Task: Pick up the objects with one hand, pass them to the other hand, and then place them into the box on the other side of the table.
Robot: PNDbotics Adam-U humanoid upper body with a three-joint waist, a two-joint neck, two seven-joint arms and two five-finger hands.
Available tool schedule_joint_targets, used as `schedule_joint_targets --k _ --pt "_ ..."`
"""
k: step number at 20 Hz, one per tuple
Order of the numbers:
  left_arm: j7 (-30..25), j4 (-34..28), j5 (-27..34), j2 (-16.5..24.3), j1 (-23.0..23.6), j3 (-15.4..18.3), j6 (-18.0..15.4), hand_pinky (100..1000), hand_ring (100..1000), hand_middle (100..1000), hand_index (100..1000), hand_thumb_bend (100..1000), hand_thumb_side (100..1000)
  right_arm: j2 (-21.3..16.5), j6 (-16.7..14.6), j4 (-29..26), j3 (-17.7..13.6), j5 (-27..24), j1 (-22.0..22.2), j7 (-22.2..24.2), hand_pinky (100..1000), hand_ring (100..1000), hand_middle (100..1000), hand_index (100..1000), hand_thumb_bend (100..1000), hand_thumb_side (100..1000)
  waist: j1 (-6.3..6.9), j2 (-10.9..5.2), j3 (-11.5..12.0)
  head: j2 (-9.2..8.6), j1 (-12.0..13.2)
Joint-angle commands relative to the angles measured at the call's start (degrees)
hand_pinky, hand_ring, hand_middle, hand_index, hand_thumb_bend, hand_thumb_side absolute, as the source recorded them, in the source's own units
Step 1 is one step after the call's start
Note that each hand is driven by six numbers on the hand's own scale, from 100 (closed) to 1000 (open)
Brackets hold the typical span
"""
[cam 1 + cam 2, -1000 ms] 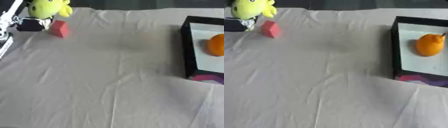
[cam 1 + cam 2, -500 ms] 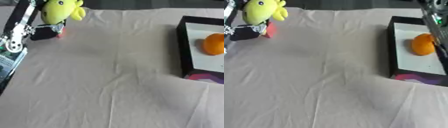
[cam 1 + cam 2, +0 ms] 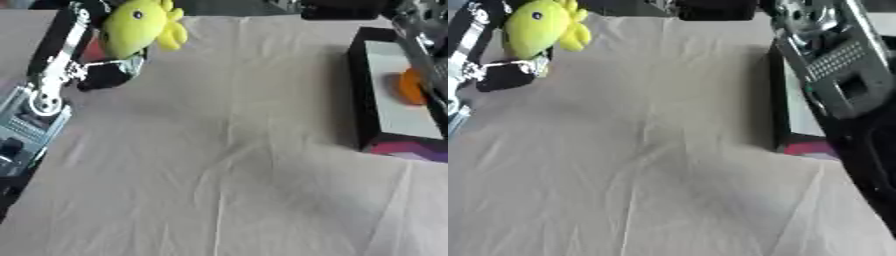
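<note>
1. At the tabletop's (image 3: 227,165) far left, the left hand (image 3: 109,75) has lifted the yellow plush toy (image 3: 140,27), fingers curled round it.
2. The right arm (image 3: 833,65) has swung in over the box (image 3: 363,95), its hand hidden, so a handover looks next.

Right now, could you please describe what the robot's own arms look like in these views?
The left arm is black with a silver, hole-dotted bracket and a grey panel lower down. The right arm is grey metal carrying a perforated grille plate and a dark square recess, turning black toward the lower edge. Only the left robot hand is clearly visible.
</note>
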Motion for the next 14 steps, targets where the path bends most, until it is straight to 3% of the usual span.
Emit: schedule_joint_targets --k 1,14 --pt "0.4 -0.3 -1.2 -0.8 -1.1 -0.2 -1.0 727 645 540 611 199 100 1.7 -0.3 1.1 0.4 1.3 -1.3 0.6 939 855 855 907 359 592 -0.52 -2.04 0.0 0.55 -0.4" --pt "2.4 1.0 -6.8 -5.6 -1.3 -1.8 -4.7 723 638 535 608 192 100 7.8 -1.4 6.8 2.9 4.0 -1.9 3.6 939 864 863 914 369 617 -0.74 -2.09 0.1 0.15 -1.7"
